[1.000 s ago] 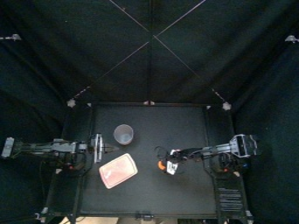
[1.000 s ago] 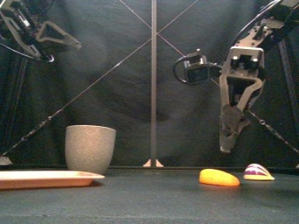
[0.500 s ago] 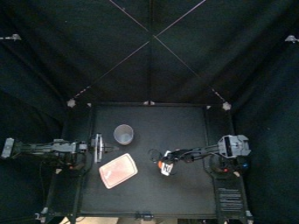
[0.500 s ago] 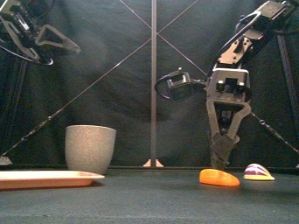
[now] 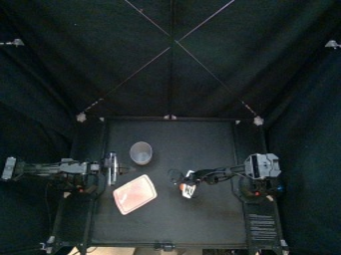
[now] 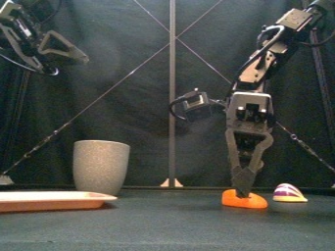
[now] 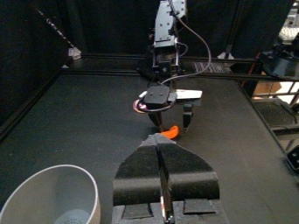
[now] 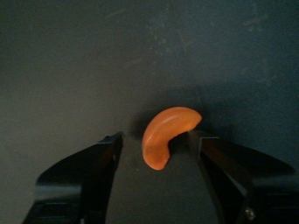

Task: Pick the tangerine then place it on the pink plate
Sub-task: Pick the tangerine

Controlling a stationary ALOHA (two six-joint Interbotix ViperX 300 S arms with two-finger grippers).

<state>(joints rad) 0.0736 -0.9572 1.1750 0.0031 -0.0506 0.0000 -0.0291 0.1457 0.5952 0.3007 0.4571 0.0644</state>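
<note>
Straddling the tangerine [image 8: 170, 131] with jaws wide, the right gripper [image 8: 156, 138] should centre on its curved middle and close gently, lest it squirt sideways.

4 loose things are counted on the table [image 6: 144, 227]: 1 orange tangerine piece [image 6: 245, 199], 1 small purple-and-white toy [image 6: 289, 193], 1 tall grey speckled cup [image 6: 101, 165] at 11 o'clock from the table's middle, and 1 flat pink tray [image 6: 53, 200] at 8 o'clock.

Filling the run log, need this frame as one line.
phase: pre-grasp | right tool: open, straddling tangerine | left tool: shut, resting left | pink plate: front left
</note>
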